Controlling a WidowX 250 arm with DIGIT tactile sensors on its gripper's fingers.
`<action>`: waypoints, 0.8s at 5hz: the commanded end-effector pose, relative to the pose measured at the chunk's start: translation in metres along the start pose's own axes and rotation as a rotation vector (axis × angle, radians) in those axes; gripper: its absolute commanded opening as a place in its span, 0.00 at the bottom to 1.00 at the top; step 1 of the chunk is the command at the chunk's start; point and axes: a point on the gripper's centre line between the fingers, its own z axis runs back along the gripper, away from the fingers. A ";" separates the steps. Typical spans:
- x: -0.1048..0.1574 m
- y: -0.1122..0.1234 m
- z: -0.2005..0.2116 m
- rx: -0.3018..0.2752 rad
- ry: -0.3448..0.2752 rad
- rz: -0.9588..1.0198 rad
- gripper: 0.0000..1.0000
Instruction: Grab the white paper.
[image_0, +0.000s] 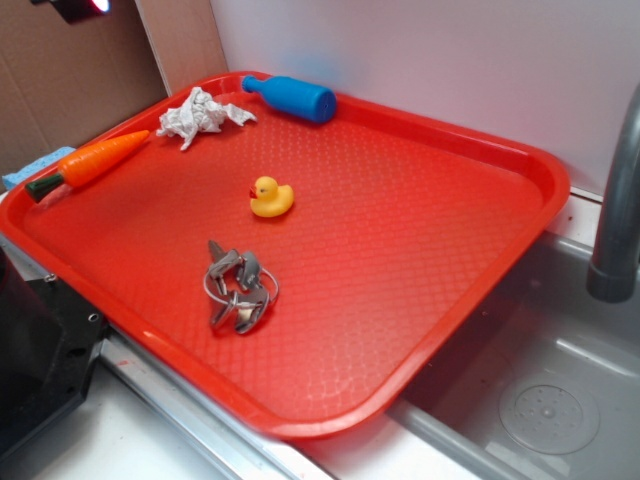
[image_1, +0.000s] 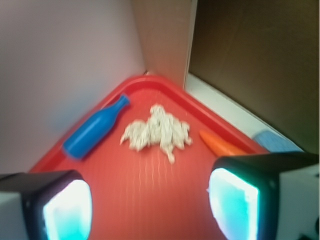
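Observation:
The white paper (image_0: 203, 113) is a crumpled wad lying in the far left corner of the red tray (image_0: 420, 250). In the wrist view the white paper (image_1: 157, 131) lies ahead of my gripper (image_1: 150, 205), well beyond the fingertips. The gripper stands open, its two glowing pads wide apart over bare tray, with nothing between them. Only a bit of the gripper shows, at the top left edge of the exterior view.
A blue bottle (image_0: 291, 96) lies just right of the paper and an orange carrot (image_0: 92, 160) just left of it. A yellow duck (image_0: 270, 197) and a bunch of keys (image_0: 238, 287) sit mid-tray. A sink (image_0: 540, 400) and faucet (image_0: 615, 200) are at right. Walls stand close behind the tray.

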 end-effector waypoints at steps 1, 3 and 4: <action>0.027 -0.001 -0.070 0.009 -0.090 0.059 1.00; 0.026 -0.011 -0.130 0.031 0.019 0.034 1.00; 0.024 -0.009 -0.140 0.069 0.027 0.019 1.00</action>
